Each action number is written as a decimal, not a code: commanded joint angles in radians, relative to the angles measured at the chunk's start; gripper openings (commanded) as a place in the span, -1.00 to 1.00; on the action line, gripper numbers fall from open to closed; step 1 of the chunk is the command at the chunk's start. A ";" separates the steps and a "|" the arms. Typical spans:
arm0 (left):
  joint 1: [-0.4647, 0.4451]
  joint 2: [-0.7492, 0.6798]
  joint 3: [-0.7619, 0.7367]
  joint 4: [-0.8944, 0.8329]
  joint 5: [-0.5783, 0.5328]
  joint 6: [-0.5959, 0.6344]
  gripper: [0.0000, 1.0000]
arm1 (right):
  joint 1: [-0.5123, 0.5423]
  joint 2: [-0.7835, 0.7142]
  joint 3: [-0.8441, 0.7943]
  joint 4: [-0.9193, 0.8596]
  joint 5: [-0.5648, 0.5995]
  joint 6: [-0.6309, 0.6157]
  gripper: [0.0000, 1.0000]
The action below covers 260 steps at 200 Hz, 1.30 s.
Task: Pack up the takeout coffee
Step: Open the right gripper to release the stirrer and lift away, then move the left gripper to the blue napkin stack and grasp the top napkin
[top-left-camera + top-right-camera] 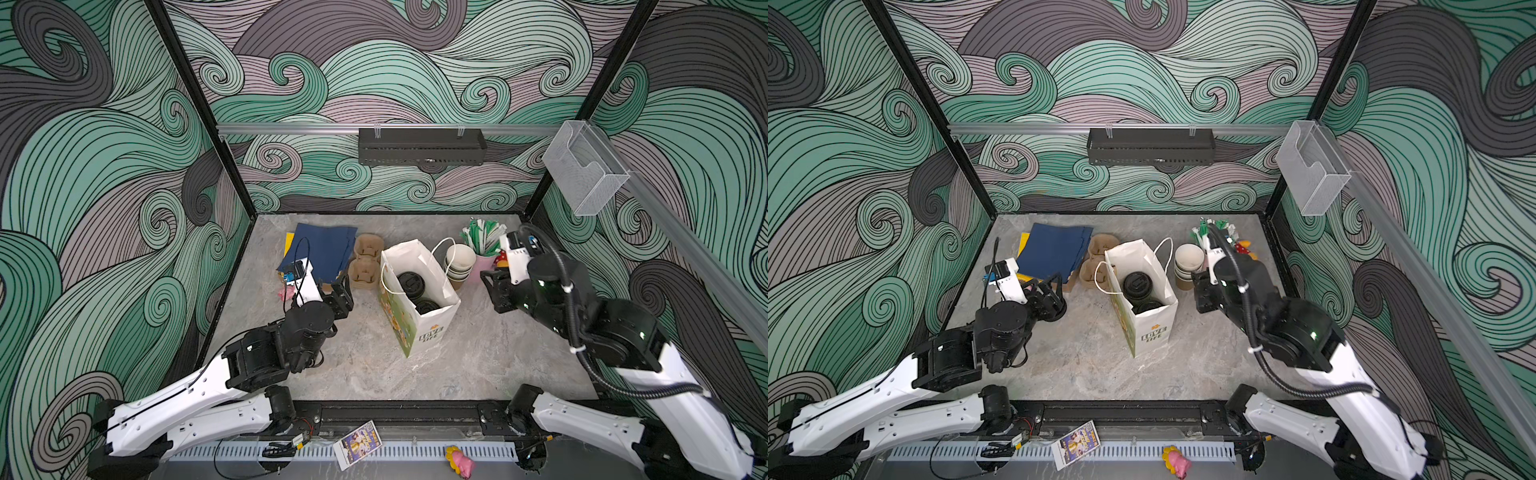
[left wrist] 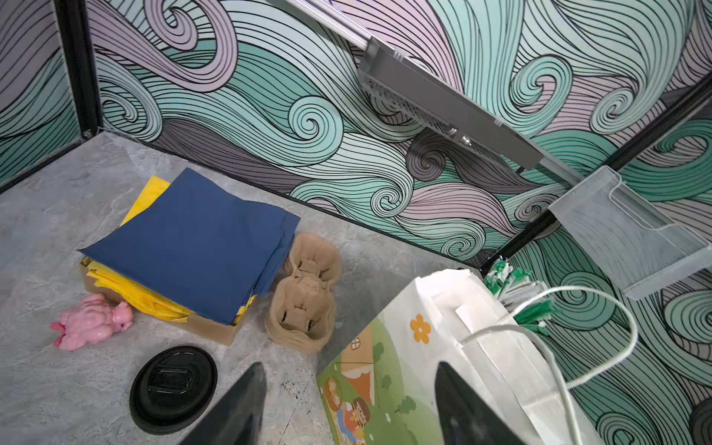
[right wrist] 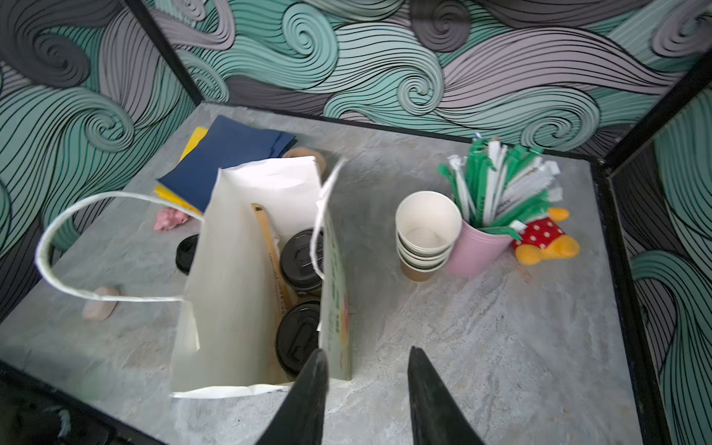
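Ideally, with both empty jaws parted, the paper bag [image 1: 432, 324] should be cleared without tipping its lidded cups [image 1: 410, 283].

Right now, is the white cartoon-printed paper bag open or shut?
Open: the white paper bag stands upright, mouth gaping, two round black plastic lids visible inside.
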 commanded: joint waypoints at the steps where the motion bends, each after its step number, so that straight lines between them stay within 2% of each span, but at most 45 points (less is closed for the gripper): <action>1: 0.054 -0.008 -0.016 -0.087 0.000 -0.114 0.40 | 0.003 -0.073 -0.126 0.064 0.161 0.131 -0.24; 31: 0.178 0.018 -0.055 -0.068 0.166 -0.150 0.40 | 0.002 -0.158 -0.260 0.072 0.214 0.225 -0.17; 64: 0.284 0.056 -0.070 -0.061 0.271 -0.127 0.40 | -0.024 -0.140 -0.316 0.058 0.244 0.250 -0.08; 78: 0.361 0.055 -0.077 -0.055 0.347 -0.099 0.41 | -0.081 -0.103 -0.297 0.031 0.211 0.252 -0.07; 110: 0.557 0.108 -0.008 -0.131 0.548 0.085 0.45 | -0.243 -0.033 -0.238 0.031 0.044 0.213 -0.07; 125: 0.649 0.157 0.019 -0.160 0.670 0.174 0.49 | -0.259 -0.022 -0.230 0.056 0.014 0.187 -0.06; 145: 0.800 0.227 0.040 -0.195 0.785 0.199 0.49 | -0.263 -0.021 -0.231 0.087 -0.011 0.172 -0.05; 172: 0.926 0.315 0.030 -0.109 0.845 0.202 0.40 | -0.263 -0.033 -0.248 0.110 -0.056 0.167 -0.04; 189: 0.966 0.387 0.027 -0.048 0.895 0.139 0.28 | -0.262 -0.045 -0.260 0.116 -0.071 0.170 -0.04; 211: 0.969 0.475 0.021 0.029 0.926 0.052 0.30 | -0.262 -0.062 -0.288 0.133 -0.096 0.182 -0.03; 260: 0.985 0.617 0.014 0.112 0.920 -0.040 0.35 | -0.263 -0.090 -0.300 0.125 -0.146 0.201 0.00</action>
